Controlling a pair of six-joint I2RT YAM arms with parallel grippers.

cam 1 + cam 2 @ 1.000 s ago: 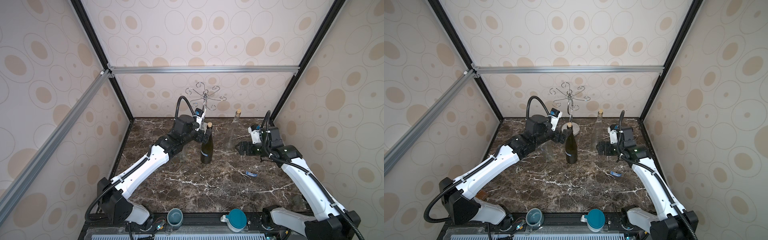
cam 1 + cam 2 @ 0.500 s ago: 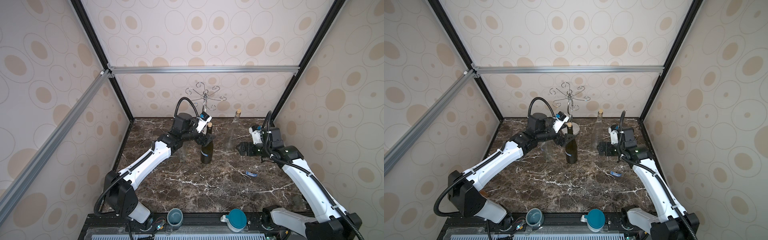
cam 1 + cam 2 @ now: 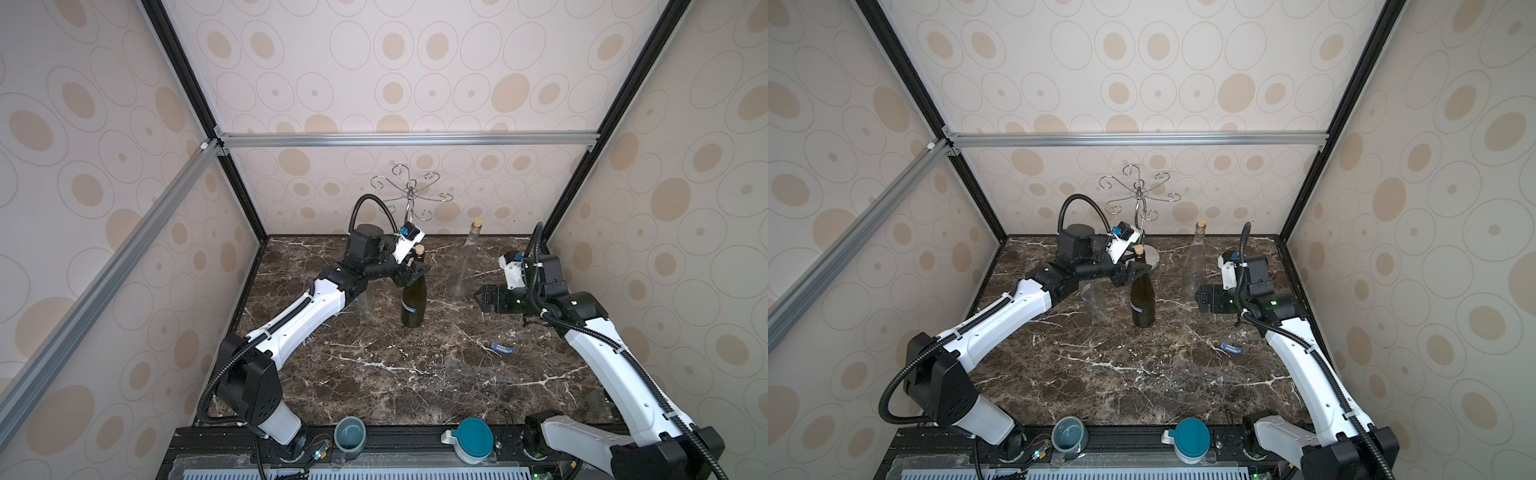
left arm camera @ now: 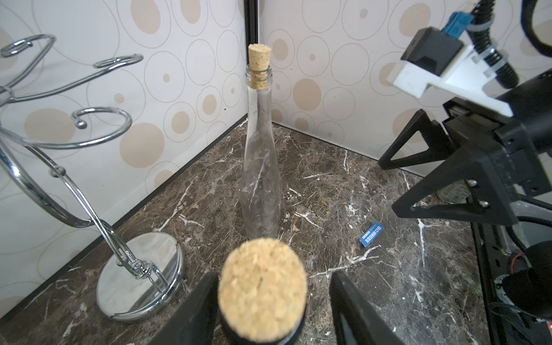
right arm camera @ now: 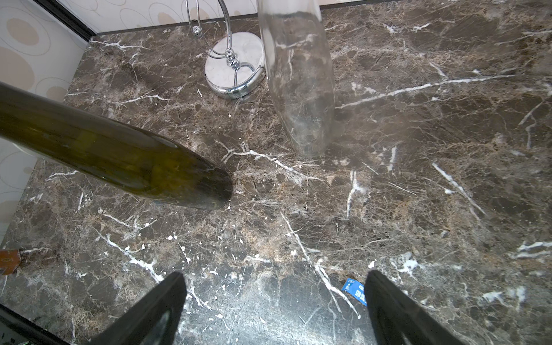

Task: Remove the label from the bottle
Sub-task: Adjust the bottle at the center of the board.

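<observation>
**Marble-patterned surface [image 3: 374, 374] inside a papered enclosure, read left to right.** A clear glass vessel [image 3: 365, 309] stands left of centre, partly hidden beneath the left arm, so its upper part cannot be made out. The left hand [image 3: 417, 272] is at the neck of the dark green bottle [image 3: 413, 307]. This bottle stands upright near the middle of the surface, somewhat toward the back edge, and is stoppered with a cork [image 3: 419, 249]. In the left wrist view the two fingers [image 4: 194, 310] flank the neck just below the cork. They merely bracket the glass and do not yet press on it. A blue label [image 3: 409, 309] sits on the bottle's body, on the side turned toward the front edge. Behind the bottle, at the middle of the back edge, rises a chrome wire stand [image 3: 409, 195] on a round base. A clear corked bottle [image 3: 465, 266] stands upright toward the back right corner. Near it, the right hand [image 3: 481, 300] hovers above the surface, fingers spread wide with nothing between them. A loose blue sticker [image 3: 501, 348] lies flat right of centre, apart from both bottles.
</observation>
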